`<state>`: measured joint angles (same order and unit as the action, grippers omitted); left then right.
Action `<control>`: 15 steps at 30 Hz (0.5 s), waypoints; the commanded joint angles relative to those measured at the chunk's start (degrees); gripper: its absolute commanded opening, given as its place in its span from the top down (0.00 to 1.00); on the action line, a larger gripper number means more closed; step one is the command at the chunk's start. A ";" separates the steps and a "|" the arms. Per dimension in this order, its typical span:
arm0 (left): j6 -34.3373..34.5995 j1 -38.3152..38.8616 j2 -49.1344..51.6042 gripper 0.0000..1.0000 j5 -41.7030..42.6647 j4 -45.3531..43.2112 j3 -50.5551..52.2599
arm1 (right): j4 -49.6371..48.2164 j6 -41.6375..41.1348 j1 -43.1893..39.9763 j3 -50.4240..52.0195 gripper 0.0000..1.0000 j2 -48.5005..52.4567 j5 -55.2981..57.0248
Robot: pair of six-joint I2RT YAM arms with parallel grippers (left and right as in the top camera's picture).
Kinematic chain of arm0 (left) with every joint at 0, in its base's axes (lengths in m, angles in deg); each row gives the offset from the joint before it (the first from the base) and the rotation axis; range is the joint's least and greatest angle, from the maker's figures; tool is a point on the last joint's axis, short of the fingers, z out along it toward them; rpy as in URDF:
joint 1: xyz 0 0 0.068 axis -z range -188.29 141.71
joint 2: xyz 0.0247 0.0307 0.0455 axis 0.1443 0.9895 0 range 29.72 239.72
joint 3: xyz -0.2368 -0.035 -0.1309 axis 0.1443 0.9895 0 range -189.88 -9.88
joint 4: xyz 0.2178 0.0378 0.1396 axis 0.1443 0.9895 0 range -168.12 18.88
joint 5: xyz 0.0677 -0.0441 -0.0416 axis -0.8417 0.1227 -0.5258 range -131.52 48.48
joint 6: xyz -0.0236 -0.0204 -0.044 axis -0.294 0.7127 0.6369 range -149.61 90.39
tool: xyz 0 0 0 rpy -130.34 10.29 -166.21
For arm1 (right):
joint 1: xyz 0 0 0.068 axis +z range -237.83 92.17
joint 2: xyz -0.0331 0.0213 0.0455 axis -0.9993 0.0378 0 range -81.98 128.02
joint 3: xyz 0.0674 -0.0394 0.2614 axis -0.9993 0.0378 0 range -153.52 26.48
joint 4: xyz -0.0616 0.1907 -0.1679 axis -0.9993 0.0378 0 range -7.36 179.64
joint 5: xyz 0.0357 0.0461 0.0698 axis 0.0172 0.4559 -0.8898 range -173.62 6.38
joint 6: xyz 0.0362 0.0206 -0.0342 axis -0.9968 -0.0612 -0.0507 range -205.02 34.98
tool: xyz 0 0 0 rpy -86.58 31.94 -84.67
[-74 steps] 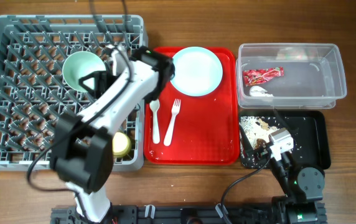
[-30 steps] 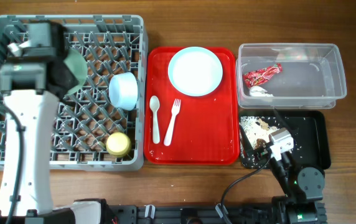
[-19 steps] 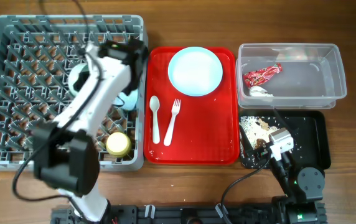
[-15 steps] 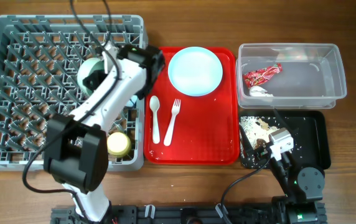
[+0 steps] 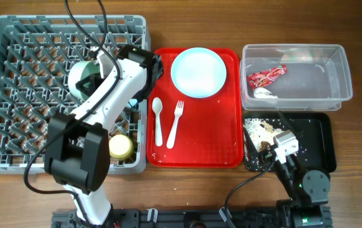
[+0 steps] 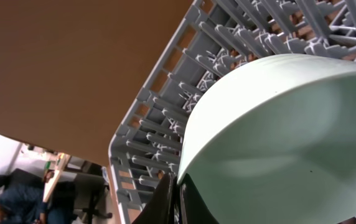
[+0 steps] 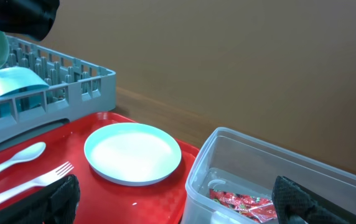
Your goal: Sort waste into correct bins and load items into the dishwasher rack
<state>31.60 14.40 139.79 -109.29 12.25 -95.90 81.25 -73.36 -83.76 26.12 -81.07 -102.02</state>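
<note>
My left gripper (image 5: 97,75) is shut on the rim of the mint green bowl (image 5: 81,77), holding it tilted over the grey dishwasher rack (image 5: 4,38). In the left wrist view the bowl (image 6: 277,143) fills the right side, and the dark fingers (image 6: 168,199) pinch its edge. A pale blue bowl (image 7: 13,81) and a yellow cup (image 5: 120,147) stand in the rack. The blue plate (image 5: 199,71), white spoon (image 5: 157,120) and fork (image 5: 174,123) lie on the red tray (image 5: 225,139). My right gripper (image 5: 271,147) rests open over the black tray (image 5: 317,136).
The clear tub (image 5: 295,54) at the back right holds the red wrapper (image 5: 266,77) and a white napkin (image 5: 264,93). Food scraps (image 5: 260,128) lie in the black tray's left end. My left arm (image 5: 105,114) stretches across the rack's right side.
The left arm has shifted the mint bowl a little to the left over the rack. The right arm has not moved.
</note>
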 commanded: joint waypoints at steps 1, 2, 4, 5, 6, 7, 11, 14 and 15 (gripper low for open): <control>2.47 -0.72 0.87 0.96 0.42 -0.66 1.77 | -0.28 0.35 -0.24 0.07 0.00 0.11 -0.94; 2.47 -1.07 0.87 0.96 0.66 -1.29 2.51 | -0.28 0.35 -0.24 0.07 0.00 0.11 -0.94; 2.47 -1.22 0.96 0.96 1.77 -2.23 3.65 | -0.28 0.35 -0.24 0.07 0.00 0.11 -0.94; 2.47 -1.11 0.96 0.96 1.99 -2.56 4.31 | -0.28 0.37 -0.24 0.07 0.00 0.11 -0.94; 2.43 -0.83 1.05 0.96 2.25 -2.49 4.39 | -0.28 0.37 -0.24 0.07 0.00 0.11 -0.94; 2.25 -0.46 1.05 0.96 2.64 -2.47 4.37 | -0.28 0.35 -0.24 0.07 0.00 0.11 -0.94; 2.29 1.86 1.05 0.96 3.48 -0.76 4.37 | -0.28 0.35 -0.24 0.07 0.00 0.11 -0.94; 2.75 2.27 0.66 0.92 3.91 1.77 4.20 | -0.31 0.37 -0.24 0.07 0.00 0.11 -0.94; 3.91 2.25 0.22 0.91 4.31 2.86 4.20 | -0.28 0.35 -0.24 0.07 0.00 0.11 -0.94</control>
<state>32.49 16.57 139.83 -105.94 13.41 -92.03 81.25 -73.36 -83.76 26.12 -81.07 -102.02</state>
